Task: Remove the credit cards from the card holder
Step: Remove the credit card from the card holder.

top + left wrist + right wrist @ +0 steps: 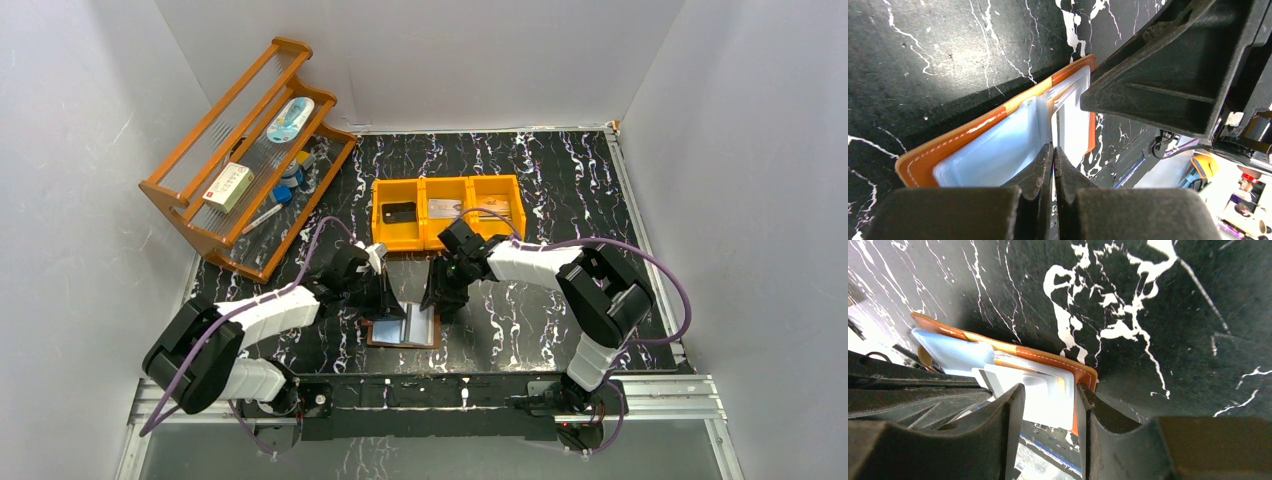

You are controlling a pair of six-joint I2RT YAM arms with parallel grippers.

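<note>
The open card holder (388, 333), seemingly light and floppy, is lying lower centre on the surface (540, 300), left gripper (1053, 152) pinching a slick clear pocket (993, 150), right gripper (1050, 390) half-open astride its firmer stitched edge (1048, 357), the likelier hold.

The left arm (262, 315) and right arm (540, 263) wear white shells, black joints and looping purple cables (686, 315).

card holder (398, 333) lying open, left pincer (388, 306), right pincer (438, 304) above it
</note>
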